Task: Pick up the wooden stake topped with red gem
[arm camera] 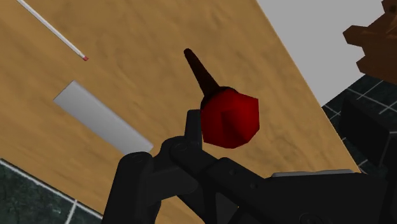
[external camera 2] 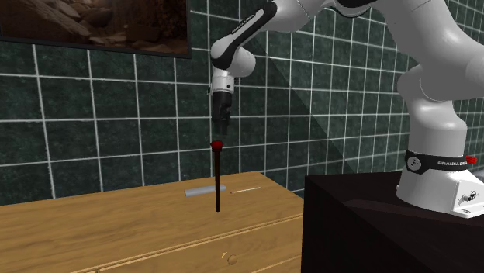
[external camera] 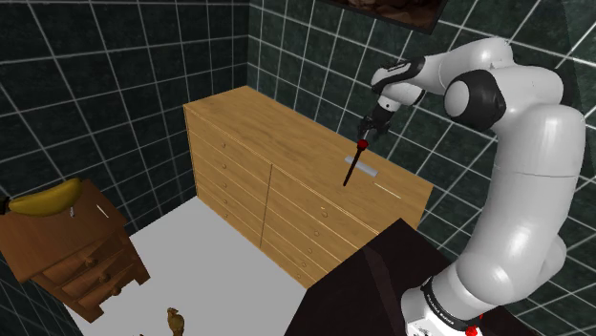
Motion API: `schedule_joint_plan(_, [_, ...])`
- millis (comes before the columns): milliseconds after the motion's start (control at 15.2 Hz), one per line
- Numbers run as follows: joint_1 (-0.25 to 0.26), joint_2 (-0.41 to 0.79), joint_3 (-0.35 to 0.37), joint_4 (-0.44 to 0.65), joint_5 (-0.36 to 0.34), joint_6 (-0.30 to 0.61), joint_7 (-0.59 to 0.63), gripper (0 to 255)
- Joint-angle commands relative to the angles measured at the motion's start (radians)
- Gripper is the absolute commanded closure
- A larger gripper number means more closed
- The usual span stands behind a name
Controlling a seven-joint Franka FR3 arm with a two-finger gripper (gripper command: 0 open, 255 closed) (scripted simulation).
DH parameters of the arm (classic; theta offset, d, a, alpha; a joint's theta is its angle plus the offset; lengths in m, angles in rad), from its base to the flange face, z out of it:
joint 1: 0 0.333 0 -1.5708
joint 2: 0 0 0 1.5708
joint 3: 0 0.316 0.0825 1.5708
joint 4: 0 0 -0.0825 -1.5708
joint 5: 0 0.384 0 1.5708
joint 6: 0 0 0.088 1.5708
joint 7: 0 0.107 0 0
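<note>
**Item 1, task object.** Wooden stake (external camera 2: 218, 178), dark shaft, red faceted gem (arm camera: 230, 118) at the top. It is upright, point down, at the dresser top (external camera: 267, 124), towards the dresser's right end in the second exterior view. Whether the point is clear of the wood or just touching it cannot be told.

**Item 2, end effector.** Black two-finger gripper (external camera 2: 219, 133), pointing straight down from directly above the stake. The wrist view shows the gem near the fingers, but they are not yet closed on the stake's gem end.

**Item 3, step in hand.** The grasp is not yet made and the gripper is still nearing the gem end. The next move calls for bringing the gem end between the fingers and closing them, then a straight vertical rise, with the hold kept firm so the long shaft does not swing or slip.

**Item 4, surroundings.**
- Flat grey strip (external camera 2: 200, 189), lying on the dresser just beyond the stake.
- Thin white stick with red tip (external camera 2: 247, 188), on the dresser right of the strip in the second exterior view.
- Banana (external camera: 43, 200) on a low wooden nightstand (external camera: 86, 258), far left in the shoulder view, well apart.
- Framed picture (external camera 2: 93, 23) on the dark tiled wall.

**Item 5, obstructions.** Nothing stands above the stake. The strip and the stick lie flat and are no hindrance to a vertical lift.
</note>
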Motion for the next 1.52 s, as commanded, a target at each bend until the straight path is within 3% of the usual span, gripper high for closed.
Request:
schedule_joint_plan(0, [-0.039,0.083,0.014,0.09,0.033,-0.021,-0.017,0])
schedule_joint_plan(660, [-0.049,0.139,0.033,0.074,0.062,0.046,-0.044,0])
schedule_joint_plan(726, [-0.049,0.139,0.033,0.074,0.062,0.046,-0.043,255])
schedule_joint_plan(1452, [-0.047,0.123,0.028,0.077,0.054,0.029,-0.036,255])
